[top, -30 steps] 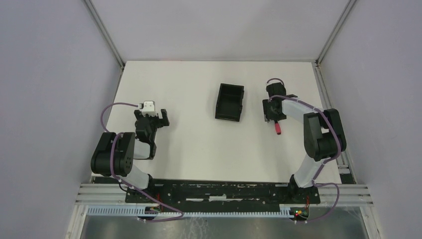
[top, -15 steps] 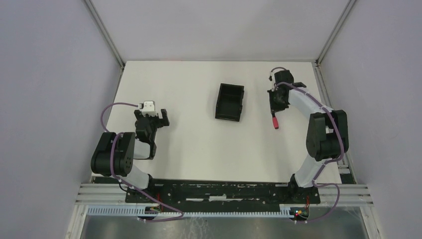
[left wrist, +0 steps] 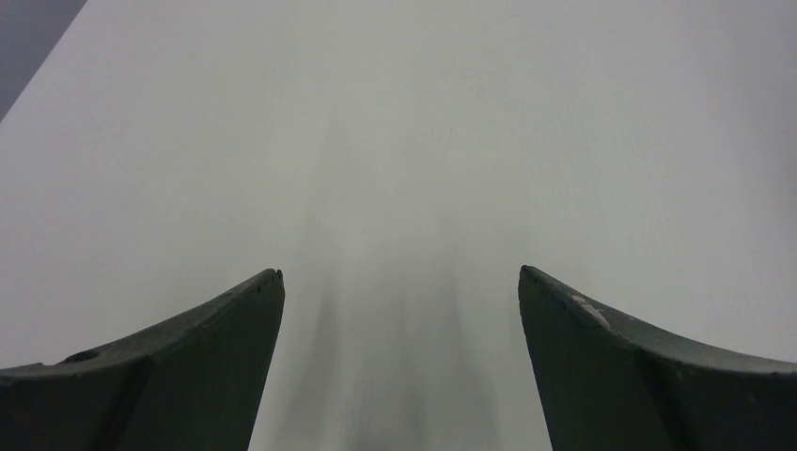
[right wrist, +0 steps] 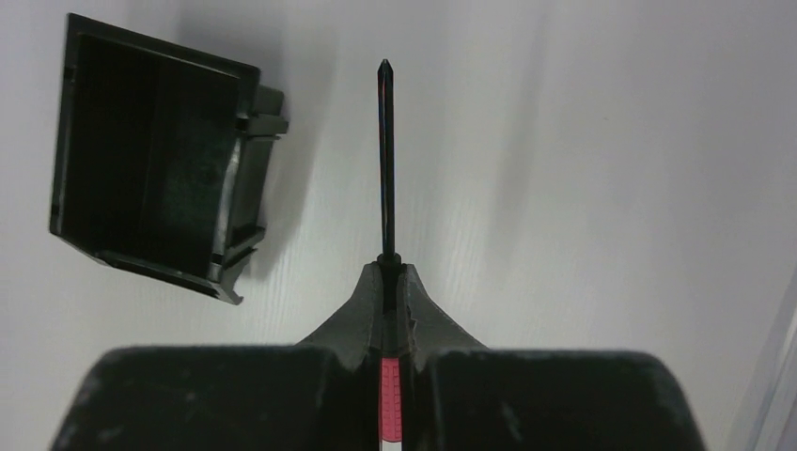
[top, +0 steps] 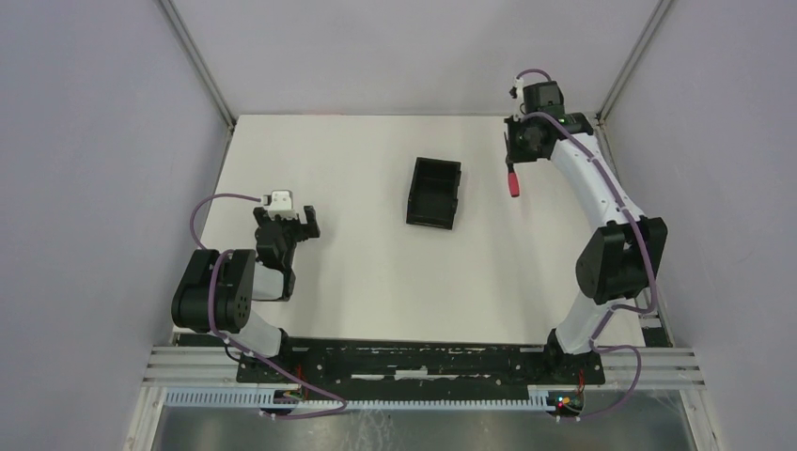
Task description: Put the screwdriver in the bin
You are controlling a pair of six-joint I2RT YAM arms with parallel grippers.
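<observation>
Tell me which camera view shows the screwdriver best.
The right wrist view: the screwdriver fills the middle, its dark shaft and tip sharp, its red handle clamped in the right gripper. The top external view shows only a small red mark at that gripper. The left wrist view shows none of it.

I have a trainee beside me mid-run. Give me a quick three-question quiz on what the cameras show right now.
1. Fill in: the fingers of the left gripper are ____.
2. What holds the screwdriver? A) left gripper B) right gripper C) neither
3. True or false: the bin is empty.

Key: 1 open; 2 B; 3 true.
</observation>
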